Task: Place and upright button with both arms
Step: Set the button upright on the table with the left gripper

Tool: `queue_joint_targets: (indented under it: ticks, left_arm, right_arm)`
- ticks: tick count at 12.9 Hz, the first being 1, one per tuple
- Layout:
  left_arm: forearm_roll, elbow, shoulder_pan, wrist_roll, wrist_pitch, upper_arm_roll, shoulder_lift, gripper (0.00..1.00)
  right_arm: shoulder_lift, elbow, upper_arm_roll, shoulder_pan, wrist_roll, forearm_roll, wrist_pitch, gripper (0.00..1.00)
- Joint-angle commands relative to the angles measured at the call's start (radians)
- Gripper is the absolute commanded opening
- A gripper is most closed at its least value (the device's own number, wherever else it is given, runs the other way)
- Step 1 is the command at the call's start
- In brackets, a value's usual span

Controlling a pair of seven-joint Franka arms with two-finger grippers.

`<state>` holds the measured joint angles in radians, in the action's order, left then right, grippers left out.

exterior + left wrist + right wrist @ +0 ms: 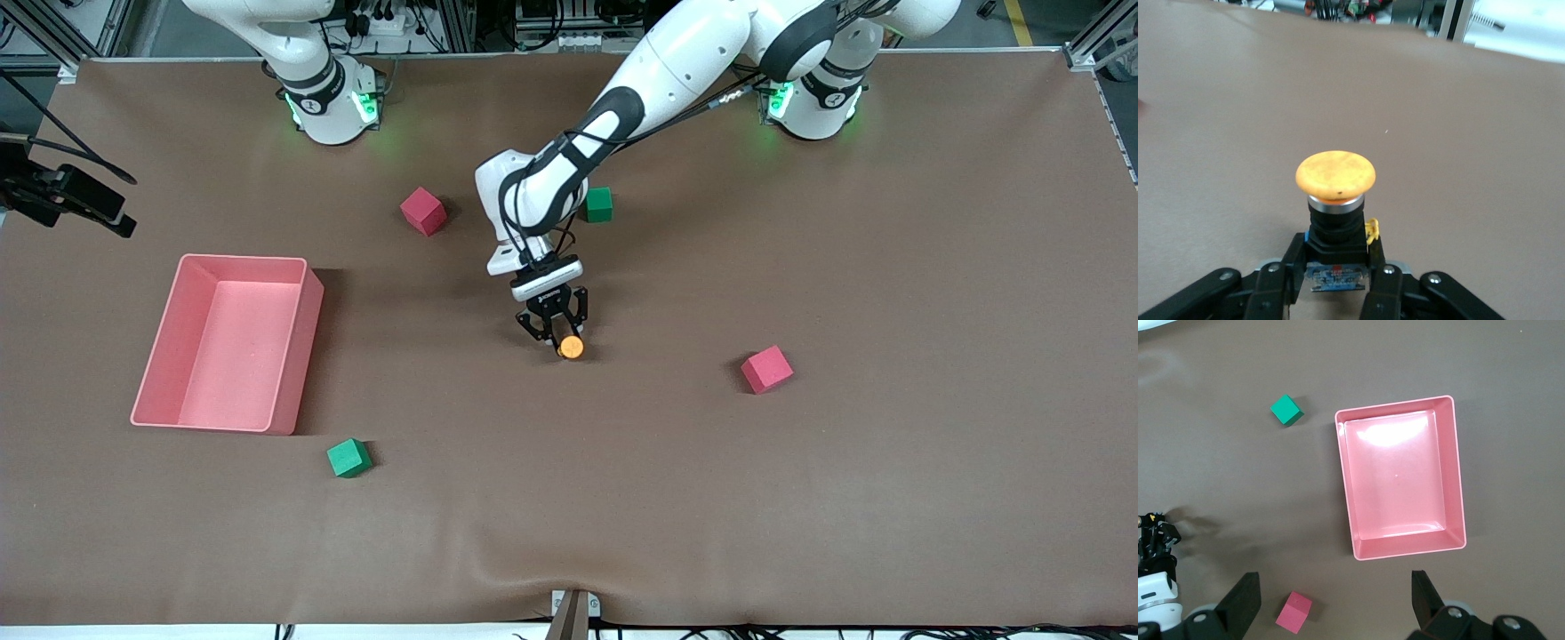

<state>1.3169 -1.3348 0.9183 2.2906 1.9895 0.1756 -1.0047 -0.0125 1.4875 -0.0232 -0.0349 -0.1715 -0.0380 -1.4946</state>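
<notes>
Button [1335, 175]: one, round orange domed cap on a short black cylinder with a blocky dark base, held near mid-table by the left gripper [553, 331], whose black fingers [1381, 287] pinch that base. Right gripper [1331, 600] hangs over the table beside the pink bin [298, 356], jaws spread wide, holding nothing. Counted: one rectangular smooth-walled bin, two red foam cubes [422, 211] [766, 369], two green foam cubes [348, 458] [599, 204]. Brown matte table cover [889, 498].

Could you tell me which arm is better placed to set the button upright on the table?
Left, probably: its end effector is already shut on the button mid-table. The right end effector hangs open beside the pink bin.
</notes>
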Motion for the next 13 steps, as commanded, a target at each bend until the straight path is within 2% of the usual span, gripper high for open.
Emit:
queue_joint_targets:
  ticks: [1,4,7,10,13]
  left_arm:
    - [0.12,0.014,0.011,0.142,-0.011,-0.002,-0.021,0.0]
    - [0.153,0.008,0.025,0.171,-0.011,-0.004,-0.026,0.0]
    - [0.289,-0.014,0.021,0.237,-0.011,-0.004,-0.04,0.0]
    - [0.315,-0.015,0.022,0.242,-0.011,-0.017,-0.057,0.0]
    - [0.39,-0.021,0.024,0.241,-0.011,-0.033,-0.077,0.0]
  right_arm:
    - [0.009,-0.016,-0.012,-0.02,0.012,-0.019,0.004,1.0]
    - [0.009,-0.016,-0.012,-0.02,0.01,-0.02,0.004,1.0]
    - [0.009,-0.016,-0.012,-0.02,0.01,-0.019,0.004,1.0]
    - [0.009,-0.016,-0.012,-0.02,0.01,-0.02,0.004,1.0]
    - [0.009,-0.016,-0.012,-0.02,0.012,-0.02,0.004,1.0]
